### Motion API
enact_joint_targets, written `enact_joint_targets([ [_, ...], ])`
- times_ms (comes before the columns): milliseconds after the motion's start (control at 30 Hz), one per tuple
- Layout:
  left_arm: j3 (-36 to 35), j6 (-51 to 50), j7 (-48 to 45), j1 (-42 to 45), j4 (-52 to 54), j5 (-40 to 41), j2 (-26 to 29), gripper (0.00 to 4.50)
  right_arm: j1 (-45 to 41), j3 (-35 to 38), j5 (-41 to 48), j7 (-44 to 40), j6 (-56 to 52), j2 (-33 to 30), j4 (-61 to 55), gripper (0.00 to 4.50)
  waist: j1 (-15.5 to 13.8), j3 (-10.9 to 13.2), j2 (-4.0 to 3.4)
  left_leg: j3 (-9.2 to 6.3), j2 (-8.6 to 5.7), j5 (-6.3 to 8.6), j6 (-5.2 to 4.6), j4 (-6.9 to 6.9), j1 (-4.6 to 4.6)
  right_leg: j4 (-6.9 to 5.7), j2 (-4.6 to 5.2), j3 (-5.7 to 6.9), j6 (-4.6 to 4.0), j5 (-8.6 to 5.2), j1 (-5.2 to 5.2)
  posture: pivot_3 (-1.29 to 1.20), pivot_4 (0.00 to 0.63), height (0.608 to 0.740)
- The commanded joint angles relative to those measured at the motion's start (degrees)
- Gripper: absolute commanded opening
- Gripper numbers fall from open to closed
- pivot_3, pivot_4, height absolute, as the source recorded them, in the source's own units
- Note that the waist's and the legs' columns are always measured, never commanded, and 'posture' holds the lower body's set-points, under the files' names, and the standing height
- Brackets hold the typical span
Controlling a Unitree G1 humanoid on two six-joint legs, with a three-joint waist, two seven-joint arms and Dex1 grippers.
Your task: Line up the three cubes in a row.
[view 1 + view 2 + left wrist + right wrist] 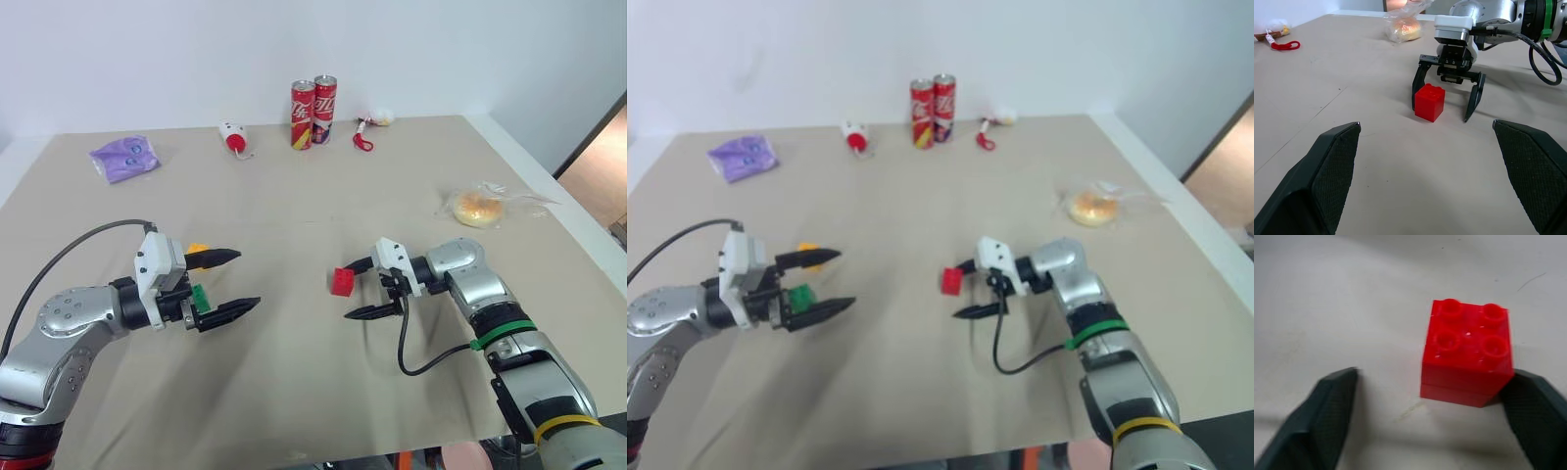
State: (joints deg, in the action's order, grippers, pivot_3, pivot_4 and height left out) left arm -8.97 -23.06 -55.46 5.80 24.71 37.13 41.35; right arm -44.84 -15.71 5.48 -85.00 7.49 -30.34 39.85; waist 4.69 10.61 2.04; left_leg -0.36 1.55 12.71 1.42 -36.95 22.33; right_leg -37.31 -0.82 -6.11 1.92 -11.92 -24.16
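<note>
The red cube (343,282) stands studs up on the tan table (294,382), near the middle. My right gripper (349,294) is open around it: one finger (1535,416) touches the cube's side and the other finger (1322,421) stands well apart from it. On the left, my left gripper (246,279) is open and level, with nothing between its fingers, pointing toward the red cube. The green cube (200,294) and the yellow-orange cube (198,249) lie on the table by that gripper, partly hidden behind it.
Two soda cans (313,113) stand at the table's far edge. Beside them are a white and red item (233,139) and a small item with a red loop (364,137). A purple bag (124,157) lies far left, a wrapped bun (478,208) at right.
</note>
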Motion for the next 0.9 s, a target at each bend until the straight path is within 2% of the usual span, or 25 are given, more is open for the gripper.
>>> enact_joint_targets([
  [33,-1.1,0.0,0.2,0.2,1.4,0.8,0.2,4.5,-2.4,0.9,-1.7,0.2,0.6,-1.7,2.5,4.49,0.0,0.0,0.01,0.0,0.0,-0.06,0.01,-0.02,0.0,0.0,0.0,0.0,0.03,0.06,0.0,0.0,0.15,0.74],
  [433,-0.1,1.0,0.7,-0.1,1.1,-0.1,-0.9,4.5,-5.1,1.6,-2.6,-0.7,1.8,-3.2,4.9,4.49,-0.1,0.0,0.01,0.04,0.0,-0.09,0.0,0.04,0.12,0.01,0.0,-0.05,-0.01,0.07,-0.1,0.0,0.15,0.74],
  [700,-3.4,0.4,2.6,-2.1,1.6,-0.3,-0.5,4.5,-13.8,1.5,-8.4,-0.1,7.6,-11.0,16.0,4.49,-0.1,0.1,0.02,0.12,-0.12,-0.09,0.0,0.08,0.13,0.06,0.12,-0.1,-0.01,0.03,-0.13,0.0,0.15,0.74],
  [767,-5.4,-0.5,4.9,-3.0,2.6,0.5,-0.9,4.5,-17.3,3.6,-7.5,1.2,8.3,-11.8,18.8,4.49,0.2,0.1,0.05,0.14,-0.1,-0.08,0.0,0.14,0.13,0.08,0.12,-0.11,-0.03,0.03,-0.16,0.0,0.15,0.74],
  [900,-9.4,-1.9,10.9,-5.3,4.9,1.5,-2.5,4.5,-25.1,11.5,-1.4,6.0,2.8,-9.1,22.8,4.49,1.4,0.1,0.04,0.2,-0.01,-0.09,0.0,0.33,0.07,0.06,0.05,-0.16,-0.06,0.03,-0.24,0.0,0.15,0.74],
])
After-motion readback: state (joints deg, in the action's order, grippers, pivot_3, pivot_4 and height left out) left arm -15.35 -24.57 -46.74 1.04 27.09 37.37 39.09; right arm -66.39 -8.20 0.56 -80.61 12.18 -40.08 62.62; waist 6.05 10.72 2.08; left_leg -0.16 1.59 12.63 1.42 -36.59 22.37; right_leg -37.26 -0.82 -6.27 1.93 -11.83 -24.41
